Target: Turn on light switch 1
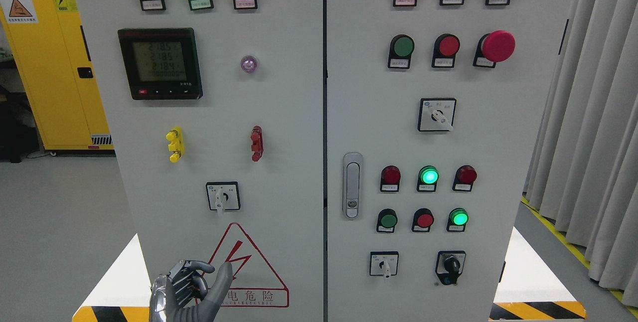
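1 hand, the left hand [192,287], is showing at the cabinet panel's [279,112] bottom edge over the red warning triangle [249,272], fingers curling loosely and grasping nothing, while the rotary switch [222,196] is sitting just above, untouched.

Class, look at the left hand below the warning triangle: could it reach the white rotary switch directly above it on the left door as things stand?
Probably yes: nothing shows between the left hand and the white rotary switch, only flat door panel.
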Motion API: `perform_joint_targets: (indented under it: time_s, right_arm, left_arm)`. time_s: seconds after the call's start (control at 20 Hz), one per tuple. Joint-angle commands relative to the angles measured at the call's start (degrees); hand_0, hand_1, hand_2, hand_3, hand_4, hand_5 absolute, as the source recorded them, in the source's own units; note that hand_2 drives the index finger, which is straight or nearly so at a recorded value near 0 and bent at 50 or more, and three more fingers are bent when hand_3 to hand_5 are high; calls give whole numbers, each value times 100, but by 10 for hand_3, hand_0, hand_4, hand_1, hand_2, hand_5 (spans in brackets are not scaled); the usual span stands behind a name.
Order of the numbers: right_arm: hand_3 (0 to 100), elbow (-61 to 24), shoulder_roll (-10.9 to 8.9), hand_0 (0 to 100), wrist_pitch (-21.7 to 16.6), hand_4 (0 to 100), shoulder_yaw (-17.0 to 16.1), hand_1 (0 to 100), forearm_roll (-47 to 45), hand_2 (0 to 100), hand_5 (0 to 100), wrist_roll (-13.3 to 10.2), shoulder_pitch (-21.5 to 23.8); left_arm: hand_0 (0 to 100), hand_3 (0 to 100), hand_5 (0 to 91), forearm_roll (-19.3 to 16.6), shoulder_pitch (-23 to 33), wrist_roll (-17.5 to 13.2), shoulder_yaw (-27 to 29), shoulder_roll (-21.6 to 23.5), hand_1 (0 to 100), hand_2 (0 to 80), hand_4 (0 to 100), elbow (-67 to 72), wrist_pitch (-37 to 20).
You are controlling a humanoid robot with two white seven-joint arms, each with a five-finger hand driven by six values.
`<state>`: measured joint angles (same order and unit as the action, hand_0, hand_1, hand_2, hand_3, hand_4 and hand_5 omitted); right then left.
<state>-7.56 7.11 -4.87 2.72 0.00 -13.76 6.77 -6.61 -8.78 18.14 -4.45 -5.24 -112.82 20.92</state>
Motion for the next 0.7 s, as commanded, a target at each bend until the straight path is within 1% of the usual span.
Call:
perform_joint_targets:
  time_s: [0.0, 0.35, 0.45, 0.55, 0.65]
  right_arm:
    - [0, 0, 1, 0, 4, 0, 0, 500, -167, 40, 0, -4, 9]
    - [0, 0, 1, 0, 4, 0, 0, 500, -167, 40, 0, -4, 0]
    - [0, 0, 1, 0, 4, 0, 0, 500, -167, 40, 0, -4, 0]
    - [0, 0, 1, 0, 4, 0, 0, 500, -167, 40, 0, -4, 0]
    - [0, 0, 1, 0, 4, 0, 0, 500, -167, 40, 0, -4, 0]
  left_arm:
    - [131, 972, 784, -42, -308, 84, -38, -170, 740, 612, 883, -82, 227]
    - [134, 972, 785, -86, -467, 321, -47, -179, 741, 613, 884, -82, 237]
    - [137, 972, 785, -139, -493, 330, -47, -188, 742, 612, 883, -82, 228]
    - [138, 972, 785, -279, -520, 330, -47, -188, 742, 612, 883, -73, 228]
    - [138, 972, 786, -297, -555, 339, -38, -188, 742, 612, 882, -73, 228]
